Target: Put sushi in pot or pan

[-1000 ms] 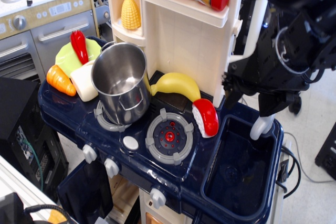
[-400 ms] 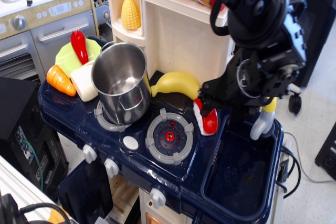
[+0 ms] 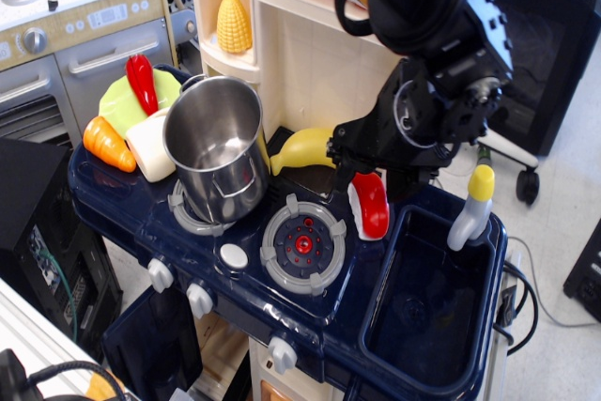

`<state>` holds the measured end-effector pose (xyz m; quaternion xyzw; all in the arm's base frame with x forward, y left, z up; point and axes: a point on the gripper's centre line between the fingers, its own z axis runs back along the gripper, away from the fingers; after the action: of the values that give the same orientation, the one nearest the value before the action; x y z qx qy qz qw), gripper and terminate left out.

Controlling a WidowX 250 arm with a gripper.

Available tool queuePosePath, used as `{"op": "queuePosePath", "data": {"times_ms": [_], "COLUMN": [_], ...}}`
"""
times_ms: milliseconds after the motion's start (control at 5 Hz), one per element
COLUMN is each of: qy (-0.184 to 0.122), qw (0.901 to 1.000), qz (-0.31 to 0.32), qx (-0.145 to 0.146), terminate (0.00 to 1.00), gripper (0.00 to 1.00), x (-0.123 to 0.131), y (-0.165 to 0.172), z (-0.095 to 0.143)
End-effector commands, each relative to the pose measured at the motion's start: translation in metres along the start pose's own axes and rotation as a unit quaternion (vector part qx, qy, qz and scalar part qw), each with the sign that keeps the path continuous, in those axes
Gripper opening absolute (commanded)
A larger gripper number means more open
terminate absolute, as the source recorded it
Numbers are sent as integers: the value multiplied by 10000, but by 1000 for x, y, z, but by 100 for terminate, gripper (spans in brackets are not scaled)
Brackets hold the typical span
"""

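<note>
The sushi (image 3: 369, 207), a glossy red top on a white base, lies on the dark blue toy stovetop between the right burner and the sink. The shiny steel pot (image 3: 218, 143) stands on the left burner, open and empty. My black gripper (image 3: 371, 174) hangs just above the sushi's far end. Its fingers (image 3: 342, 162) stand apart, one on each side of the sushi, so it looks open. Whether the fingers touch the sushi cannot be told.
A banana (image 3: 302, 149) lies just behind the sushi, partly under my arm. The right burner (image 3: 302, 243) is to the sushi's left, and the sink basin (image 3: 427, 302) and faucet (image 3: 472, 206) to its right. A carrot (image 3: 108, 143), chili pepper (image 3: 142, 82), green plate (image 3: 120, 108) and corn (image 3: 234, 23) are beyond the pot.
My arm has swung in from the right and come down to the left, until the gripper is over the sushi. The sushi and the pot have stayed in place.
</note>
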<state>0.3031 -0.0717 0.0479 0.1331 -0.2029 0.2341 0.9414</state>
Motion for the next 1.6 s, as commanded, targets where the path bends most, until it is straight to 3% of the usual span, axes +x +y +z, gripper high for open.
{"op": "queuePosePath", "data": {"times_ms": [0,200,400,600,800,1000,1200,1400], "qy": [-139,-15,295,412,111,-267,16,-177], "qw": [9977,9988,9993,9978,9937,9931,9966,9974], "qz": [302,312,209,7,-322,-623,-709,-584], "qx": [-583,-376,40,517,1069,957,419,386], "terminate": [0,0,0,0,0,0,0,0], "gripper": [100,0,0,0,0,0,0,100], "x": [4,3,0,5,26,49,72,62], "y": [-15,-11,5,38,89,128,147,135], "z": [-23,-14,29,62,84,65,32,30]}}
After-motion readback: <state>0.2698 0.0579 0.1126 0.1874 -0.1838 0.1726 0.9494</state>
